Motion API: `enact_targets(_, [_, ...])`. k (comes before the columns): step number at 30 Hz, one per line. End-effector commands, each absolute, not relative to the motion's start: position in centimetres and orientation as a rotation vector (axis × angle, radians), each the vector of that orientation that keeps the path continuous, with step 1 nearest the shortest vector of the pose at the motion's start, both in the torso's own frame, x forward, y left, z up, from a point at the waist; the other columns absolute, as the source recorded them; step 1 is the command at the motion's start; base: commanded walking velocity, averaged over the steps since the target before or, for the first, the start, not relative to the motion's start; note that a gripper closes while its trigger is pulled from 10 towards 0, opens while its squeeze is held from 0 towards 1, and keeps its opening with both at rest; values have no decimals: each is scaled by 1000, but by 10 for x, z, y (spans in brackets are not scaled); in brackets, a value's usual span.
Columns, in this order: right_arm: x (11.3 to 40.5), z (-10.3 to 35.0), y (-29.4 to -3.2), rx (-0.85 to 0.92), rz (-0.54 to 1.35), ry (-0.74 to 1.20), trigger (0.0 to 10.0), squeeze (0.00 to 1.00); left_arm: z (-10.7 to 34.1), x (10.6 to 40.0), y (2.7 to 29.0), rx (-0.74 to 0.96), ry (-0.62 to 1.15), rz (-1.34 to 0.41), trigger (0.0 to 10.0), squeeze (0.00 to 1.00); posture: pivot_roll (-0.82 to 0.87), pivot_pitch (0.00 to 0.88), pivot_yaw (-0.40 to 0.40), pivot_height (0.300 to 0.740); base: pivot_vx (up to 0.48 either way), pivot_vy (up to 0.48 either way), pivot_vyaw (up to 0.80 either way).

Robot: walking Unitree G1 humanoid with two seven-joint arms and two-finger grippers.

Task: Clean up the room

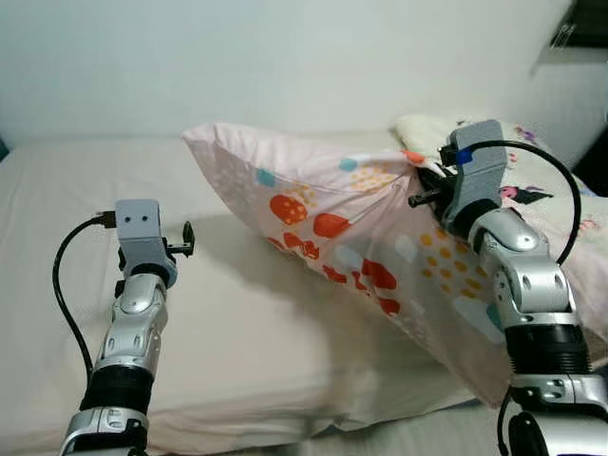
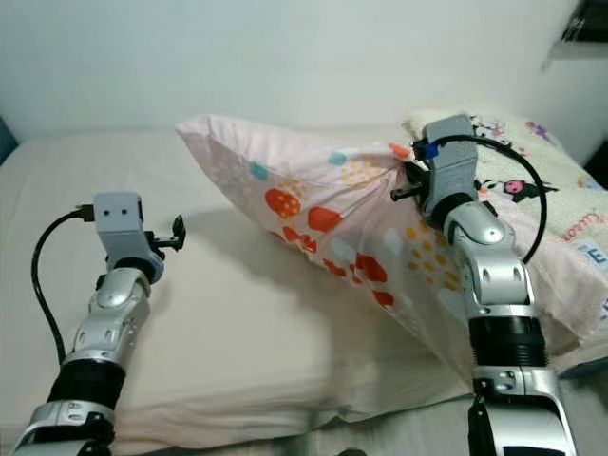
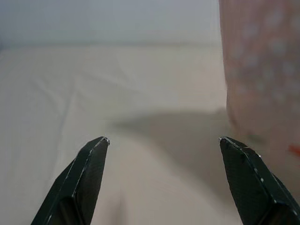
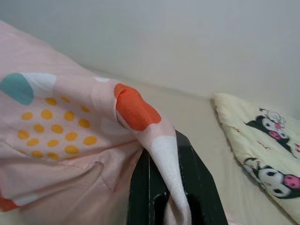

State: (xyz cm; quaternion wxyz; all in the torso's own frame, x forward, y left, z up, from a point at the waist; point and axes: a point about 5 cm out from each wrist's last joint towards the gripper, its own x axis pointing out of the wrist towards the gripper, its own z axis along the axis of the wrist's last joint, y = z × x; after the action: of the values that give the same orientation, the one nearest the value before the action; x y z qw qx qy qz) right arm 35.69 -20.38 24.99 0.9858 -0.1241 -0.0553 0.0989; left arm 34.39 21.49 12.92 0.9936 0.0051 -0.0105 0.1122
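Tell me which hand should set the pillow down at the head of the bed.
The right hand, probably. It is already shut on a fold of the pink pillow, which hangs lifted over the bed. The left hand is open, off to the pillow's side and not touching it.

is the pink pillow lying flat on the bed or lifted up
Lifted at one end. The right gripper is shut on a pinch of the pink pillow, so it slants above the bed and casts a shadow.
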Motion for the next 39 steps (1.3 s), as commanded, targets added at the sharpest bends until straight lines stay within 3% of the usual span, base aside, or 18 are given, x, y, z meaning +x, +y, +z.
enact_targets(1, [352, 266, -204, -254, 181, -186, 0, 0, 102, 335, 215, 39, 70, 214, 10000, 0, 22, 0, -69, 695, 0, 0, 0])
enact_targets(5, [352, 264, -204, -258, 182, -183, 0, 0, 94, 333, 214, 50, 95, 210, 10000, 0, 22, 0, -69, 700, 0, 0, 0])
enact_targets(7, [352, 258, -205, -261, 179, -167, 0, 0, 63, 319, 218, 106, 207, 214, 10000, 0, 17, 0, -62, 710, 0, 0, 0])
enact_targets(10, [352, 256, -205, -262, 178, -160, 0, 0, 53, 314, 220, 124, 245, 218, 10000, 0, 17, 0, -62, 715, 0, 0, 0])
enact_targets(18, [348, 208, -194, -347, 269, -10, 0, 0, -17, 253, 249, 168, 575, 330, 10000, 0, 9, 0, -61, 740, 0, 0, 0])
enact_targets(25, [345, 188, -183, -355, 306, 32, 0, 0, -42, 221, 254, 212, 713, 333, 10000, 0, 12, 0, -63, 740, 0, 0, 0])
enact_targets(26, [345, 183, -181, -366, 308, 47, 1020, 0, -48, 213, 253, 219, 750, 325, 10000, 0, 8, 0, -59, 740, 0, 0, 0])
enact_targets(27, [345, 183, -181, -366, 308, 47, 1020, 0, -48, 213, 253, 219, 750, 325, 10000, 0, 8, 0, -59, 740, 0, 0, 0])
enact_targets(28, [345, 178, -181, -382, 309, 61, 8706, 0, -53, 206, 252, 231, 780, 317, 10000, 0, 8, 0, -59, 740, 0, 0, 0])
enact_targets(29, [345, 178, -181, -382, 309, 61, 8706, 0, -53, 206, 252, 231, 780, 317, 10000, 0, 8, 0, -59, 740, 0, 0, 0])
enact_targets(30, [343, 174, -179, -394, 321, 68, 10000, 0, -57, 201, 251, 234, 804, 306, 10000, 0, 8, 0, -59, 740, 0, 0, 0])
enact_targets(39, [338, 174, -173, -372, 348, 35, 10000, 0, -71, 183, 242, 267, 894, 234, 10000, 0, 1, 0, -55, 740, 0, -208, 658])
